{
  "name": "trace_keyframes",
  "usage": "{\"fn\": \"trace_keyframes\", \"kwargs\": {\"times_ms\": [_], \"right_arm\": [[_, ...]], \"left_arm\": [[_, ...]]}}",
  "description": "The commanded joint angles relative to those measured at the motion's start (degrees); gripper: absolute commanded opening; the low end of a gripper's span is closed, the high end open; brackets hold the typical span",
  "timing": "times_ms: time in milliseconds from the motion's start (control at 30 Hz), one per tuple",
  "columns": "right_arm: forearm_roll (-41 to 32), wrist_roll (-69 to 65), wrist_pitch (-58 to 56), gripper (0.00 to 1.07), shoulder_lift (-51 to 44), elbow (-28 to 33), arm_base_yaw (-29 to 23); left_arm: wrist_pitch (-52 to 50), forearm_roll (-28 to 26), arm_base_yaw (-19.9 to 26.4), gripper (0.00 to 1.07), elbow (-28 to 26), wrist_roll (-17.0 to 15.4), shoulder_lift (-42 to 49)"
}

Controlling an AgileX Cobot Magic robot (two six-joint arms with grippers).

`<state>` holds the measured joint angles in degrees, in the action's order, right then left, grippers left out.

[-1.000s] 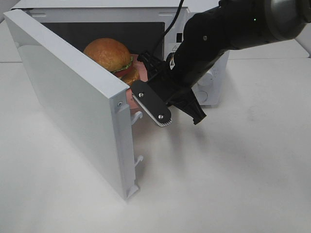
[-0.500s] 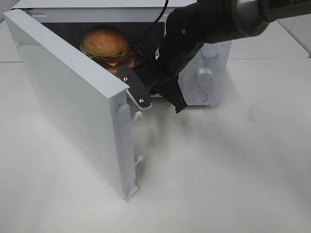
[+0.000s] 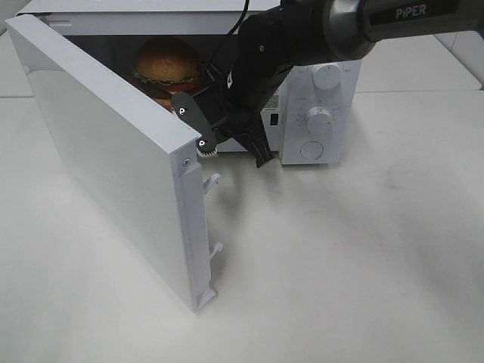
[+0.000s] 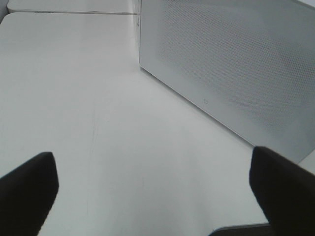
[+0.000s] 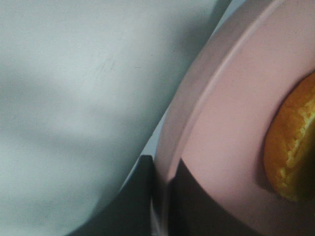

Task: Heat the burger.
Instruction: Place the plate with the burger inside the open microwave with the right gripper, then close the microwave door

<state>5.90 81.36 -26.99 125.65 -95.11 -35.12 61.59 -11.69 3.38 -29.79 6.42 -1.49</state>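
Burger: small round hamburger with glossy golden-brown bun (image 3: 166, 60), on a flat round pink plate (image 5: 221, 123), inside the cavity of the white microwave oven (image 3: 318, 113).
Right gripper (image 5: 165, 204): pinched onto the plate's rim, so the plate carries the food in untouched.
Plate seating: possibly not yet on the oven floor; too dark to tell.
Door: white hinged panel (image 3: 113, 174) swung wide, giving the arm room.
Left gripper (image 4: 157, 196): jaws wide, empty, over the white table (image 4: 98, 123) outside the door, likely placed to shut it.
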Motion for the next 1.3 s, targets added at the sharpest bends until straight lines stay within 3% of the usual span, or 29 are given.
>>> {"fn": "trace_keyframes", "kwargs": {"times_ms": [33, 400, 467, 567, 633, 733, 800, 900, 1300], "right_arm": [[0.46, -0.92, 2.64, 0.0, 0.17, -2.52, -0.06], [0.46, -2.86, 1.38, 0.04, 4.81, -8.19, -0.06], [0.46, -4.41, 2.01, 0.14, 5.16, -8.65, -0.06], [0.46, -4.41, 2.06, 0.18, 5.16, -8.65, -0.06], [0.34, -4.58, 1.72, 0.35, 5.16, -8.65, -0.06], [-0.11, -4.81, 1.09, 0.39, 5.16, -8.65, -0.06], [-2.41, -4.76, -1.83, 0.55, 5.1, -8.65, -0.06], [-3.5, -4.13, -2.69, 0.6, 4.98, -8.37, -0.06], [-5.9, -4.24, 4.13, 0.71, -2.52, 3.15, -0.23]], "left_arm": [[-0.17, -0.52, 0.29, 0.98, 0.23, 0.17, 0.11], [-0.11, 0.0, 0.29, 0.98, 0.23, 0.17, 0.11], [-0.11, 0.0, 0.29, 0.98, 0.23, 0.17, 0.11], [-0.11, 0.0, 0.29, 0.98, 0.23, 0.11, 0.11], [-0.11, 0.0, 0.29, 0.98, 0.23, 0.11, 0.11], [-0.11, 0.0, 0.29, 0.98, 0.23, 0.17, 0.11], [-0.11, 0.0, 0.29, 0.98, 0.23, 0.17, 0.11], [-0.11, 0.0, 0.29, 0.98, 0.23, 0.17, 0.11], [-0.11, 0.0, 0.29, 0.98, 0.23, 0.17, 0.11]]}}
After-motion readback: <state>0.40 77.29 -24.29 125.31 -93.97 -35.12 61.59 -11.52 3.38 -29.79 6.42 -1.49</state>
